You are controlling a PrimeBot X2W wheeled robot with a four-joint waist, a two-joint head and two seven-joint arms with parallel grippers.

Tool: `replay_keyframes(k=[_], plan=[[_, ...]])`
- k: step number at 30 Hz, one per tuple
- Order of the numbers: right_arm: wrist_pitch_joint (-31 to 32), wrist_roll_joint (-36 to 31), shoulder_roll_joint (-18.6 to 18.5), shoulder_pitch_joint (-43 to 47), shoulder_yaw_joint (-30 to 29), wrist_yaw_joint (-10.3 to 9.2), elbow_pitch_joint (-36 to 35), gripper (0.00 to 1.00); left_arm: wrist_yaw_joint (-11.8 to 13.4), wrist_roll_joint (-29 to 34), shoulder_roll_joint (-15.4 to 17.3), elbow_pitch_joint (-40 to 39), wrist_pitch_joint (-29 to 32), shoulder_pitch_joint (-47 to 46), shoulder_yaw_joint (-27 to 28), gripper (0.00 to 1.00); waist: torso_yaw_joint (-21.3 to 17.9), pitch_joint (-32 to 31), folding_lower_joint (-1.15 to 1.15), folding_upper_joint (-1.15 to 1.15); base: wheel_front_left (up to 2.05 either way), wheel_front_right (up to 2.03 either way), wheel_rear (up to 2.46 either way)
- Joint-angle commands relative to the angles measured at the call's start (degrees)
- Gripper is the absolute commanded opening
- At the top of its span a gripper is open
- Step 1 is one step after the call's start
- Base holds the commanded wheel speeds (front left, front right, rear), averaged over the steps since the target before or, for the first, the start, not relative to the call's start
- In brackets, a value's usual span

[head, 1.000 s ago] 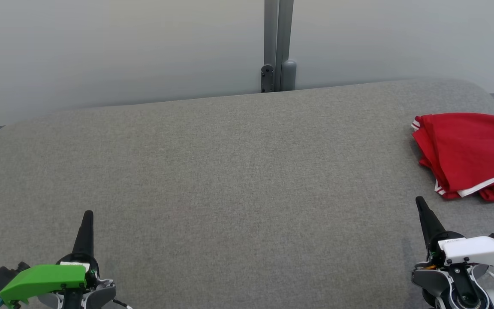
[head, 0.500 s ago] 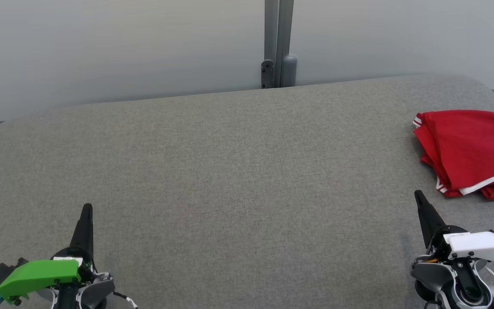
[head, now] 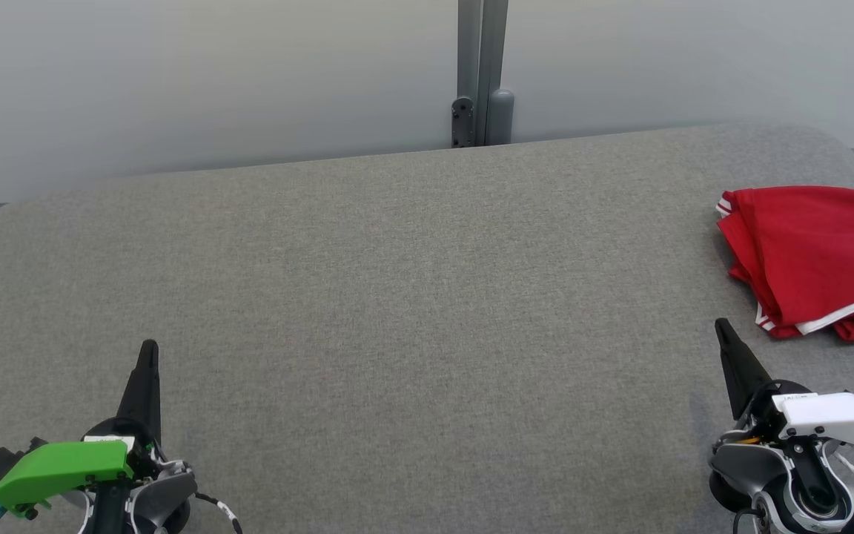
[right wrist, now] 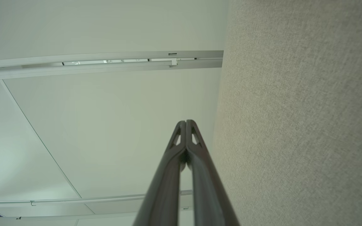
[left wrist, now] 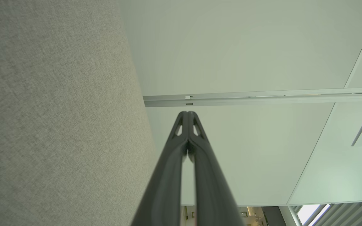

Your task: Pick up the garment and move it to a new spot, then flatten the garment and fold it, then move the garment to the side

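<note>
The red garment point(head: 812, 252), trimmed in white, lies as a loosely folded bundle at the far right of the grey fabric surface point(head: 412, 297) and runs off the right edge of the head view. The right gripper point(head: 723, 330) is at the lower right, its tip pointing up the view near the garment's closest corner but apart from it. The left gripper point(head: 149, 348) is at the lower left over bare fabric, well apart from the garment. In each wrist view the two dark fingers meet at their tips, pressed together with nothing between them, with grey fabric along one side and a pale wall point(head: 175, 89) beyond. Behind the surface, a grey metal post point(head: 480, 67) runs up that wall.
</note>
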Motion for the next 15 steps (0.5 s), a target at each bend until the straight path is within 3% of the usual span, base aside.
replay_keyframes(k=[1,15], plan=[[0.18,0.39,-0.26,-0.30,-0.12,0.02,0.12,0.00,-0.21,-0.11,0.00,-0.07,0.20,-0.74,0.15,0.00,0.00,-0.01,0.00,0.00,0.00,0.00,0.00],[0.18,0.40,-0.26,-0.30,-0.10,0.02,0.11,0.00,-0.22,-0.07,0.00,-0.07,0.19,-0.74,0.15,0.00,0.00,-0.01,0.00,0.00,0.00,0.00,0.00]])
